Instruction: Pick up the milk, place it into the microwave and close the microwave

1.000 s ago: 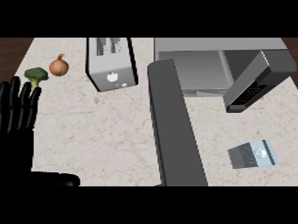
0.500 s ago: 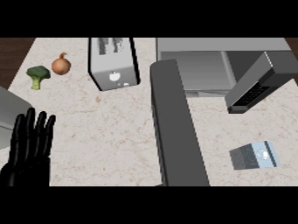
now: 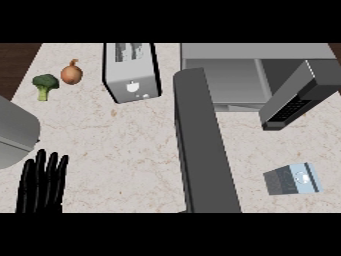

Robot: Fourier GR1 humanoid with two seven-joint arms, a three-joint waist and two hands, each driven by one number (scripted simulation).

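Left hand (image 3: pixel 43 182) has slid a bit further in from the left edge since half a second ago and sits lower, at about 8 o'clock on the counter (image 3: pixel 129 150); a grey object (image 3: pixel 3 132) now fills more of the left side above it. Nothing else has shifted, except that a black fingertip of the right hand now shows at the right edge. No readable writing anywhere; the toaster (image 3: pixel 132 71) carries a small white emblem on its front, and the milk (image 3: pixel 294 178) has a pale mark on its top, neither legible. The left hand is flat, fingers straight and spread, pointing toward 12 o'clock, holding nothing, just above or on the counter, cannot tell which. The microwave's long grey open door runs from the bottom edge up the middle; the right hand is hidden but for a fingertip. The milk carton lies at 4 o'clock on the counter, untouched, long axis roughly left-right, tilted slightly. Microwave (image 3: pixel 254 75) at 1 o'clock, its door (image 3: pixel 300 95) swung open. Broccoli (image 3: pixel 45 85) and onion (image 3: pixel 72 74) at 10 o'clock.
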